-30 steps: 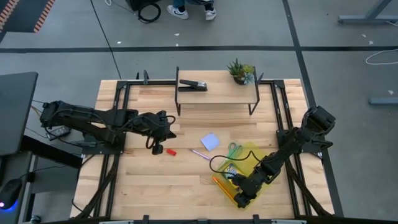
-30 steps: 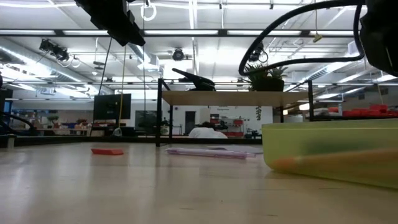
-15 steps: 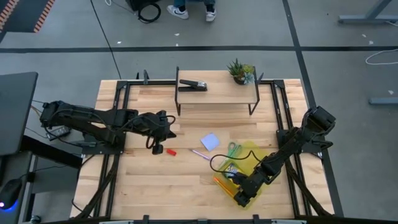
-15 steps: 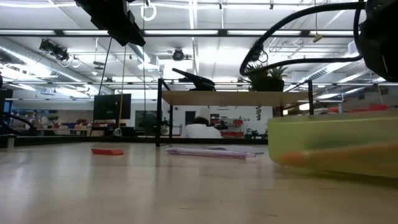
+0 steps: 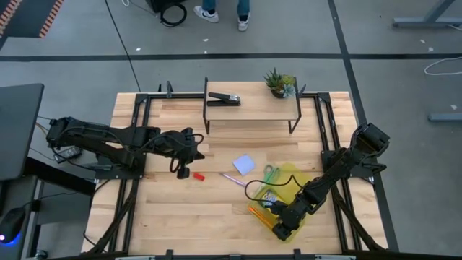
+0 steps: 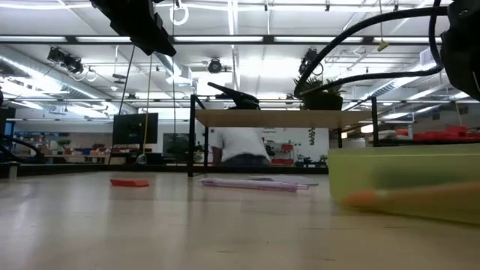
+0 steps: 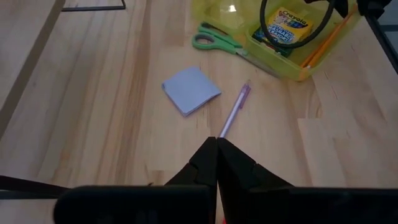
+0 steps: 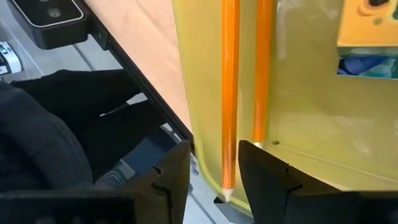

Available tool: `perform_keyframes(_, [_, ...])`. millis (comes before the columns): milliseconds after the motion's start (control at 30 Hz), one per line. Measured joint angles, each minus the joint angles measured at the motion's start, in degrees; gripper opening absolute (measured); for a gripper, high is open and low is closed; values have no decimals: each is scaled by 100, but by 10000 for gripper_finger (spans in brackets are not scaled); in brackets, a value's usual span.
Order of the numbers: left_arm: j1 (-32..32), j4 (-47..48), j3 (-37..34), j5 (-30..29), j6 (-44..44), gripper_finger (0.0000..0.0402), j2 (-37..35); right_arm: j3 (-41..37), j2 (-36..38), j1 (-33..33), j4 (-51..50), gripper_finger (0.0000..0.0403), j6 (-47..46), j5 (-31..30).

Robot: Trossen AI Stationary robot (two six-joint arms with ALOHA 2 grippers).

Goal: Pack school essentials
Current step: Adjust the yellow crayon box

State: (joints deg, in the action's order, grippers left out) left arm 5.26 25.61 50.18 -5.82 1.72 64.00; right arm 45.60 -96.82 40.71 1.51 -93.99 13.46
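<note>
Right gripper [image 5: 280, 230] at desk's [image 5: 188, 217] near edge, jaws part open around rim of yellow-green case [image 5: 294, 180]. Case holds orange pencils [image 8: 229, 93] and crayon box [image 7: 285, 26]; green-handled scissors [image 7: 214, 43] lie at its far rim. Pink pencil [image 5: 234, 178] and pale blue notepad [image 5: 244, 164] on desk beside case. Red piece [image 5: 198, 176] near left gripper [image 5: 182, 170], jaws closed, empty. Farther: shelf [image 5: 253, 110] with stapler [image 5: 224, 97], potted plant [image 5: 279, 82].

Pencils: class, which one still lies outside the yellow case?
The pink pencil, lying on the bare table beside the blue notepad; the orange pencils are inside the yellow case.
</note>
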Motion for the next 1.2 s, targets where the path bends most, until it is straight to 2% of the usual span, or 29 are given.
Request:
perform_keyframes(367, [0, 0, 1, 0, 2, 22, -1, 0, 0, -2, -196, 139, 30, 30])
perform_keyframes(600, [0, 0, 1, 0, 2, 9, 1, 2, 2, -7, -178, 96, -40, 27])
perform_keyframes(800, [0, 0, 1, 0, 2, 19, 0, 2, 7, -7, -176, 65, -45, 12])
perform_keyframes(1200, [0, 0, 1, 0, -64, 10, 1, 168, -4, -23, -226, 49, -105, -4])
